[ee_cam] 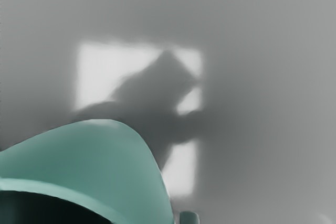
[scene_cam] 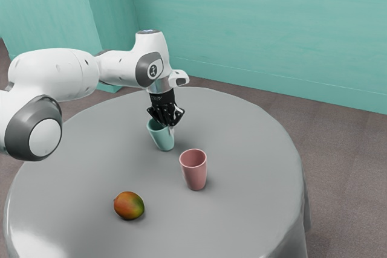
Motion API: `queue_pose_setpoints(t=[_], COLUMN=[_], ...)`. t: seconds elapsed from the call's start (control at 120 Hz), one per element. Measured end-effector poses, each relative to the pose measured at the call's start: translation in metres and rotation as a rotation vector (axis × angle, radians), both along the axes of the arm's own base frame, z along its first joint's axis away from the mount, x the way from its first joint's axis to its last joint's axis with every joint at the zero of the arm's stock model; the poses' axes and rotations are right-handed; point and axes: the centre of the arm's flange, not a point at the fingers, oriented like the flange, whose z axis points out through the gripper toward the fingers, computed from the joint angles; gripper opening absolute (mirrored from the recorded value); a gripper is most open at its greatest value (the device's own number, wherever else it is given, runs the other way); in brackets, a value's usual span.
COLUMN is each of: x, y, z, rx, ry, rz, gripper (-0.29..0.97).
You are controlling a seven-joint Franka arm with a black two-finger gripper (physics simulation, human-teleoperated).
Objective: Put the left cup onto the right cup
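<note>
Teal cup (scene_cam: 162, 138), pink cup (scene_cam: 194, 170), one mango (scene_cam: 129, 205)

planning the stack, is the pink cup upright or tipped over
Upright: the pink cup stands on its base on the table, open mouth facing up.

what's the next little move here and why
Probably a short lift straight up. The gripper looks clamped on the rim of the teal cup, which is tilted and low by the table. The pink cup stands upright just to the exterior view's right of it. The teal cup's base must clear the pink rim before any move across.
</note>
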Motion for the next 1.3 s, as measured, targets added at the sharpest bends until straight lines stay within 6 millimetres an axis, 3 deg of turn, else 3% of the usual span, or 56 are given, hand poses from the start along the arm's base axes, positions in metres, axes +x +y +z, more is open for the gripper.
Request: queue_pose_setpoints(t=[0.267, 0.442, 0.5, 0.567, 0.658, 0.775, 0.908, 1.3], x=[-0.002, -0.004, -0.005, -0.009, -0.018, -0.041, -0.062, -0.078], y=[0.002, 0.002, -0.005, -0.019, -0.055, -0.110, -0.154, -0.176], z=[0.004, 0.023, 0.038, 0.065, 0.106, 0.133, 0.131, 0.122], rx=[0.006, 0.029, 0.042, 0.053, 0.065, 0.073, 0.080, 0.082], ry=[0.015, 0.009, -0.002, -0.027, -0.068, -0.077, -0.058, -0.048], rz=[0.008, 0.002, -0.011, -0.035, -0.087, -0.153, -0.192, -0.148], gripper=[-0.11, -0.11, -0.11, -0.11, -0.11, -0.11, -0.11, -0.11])
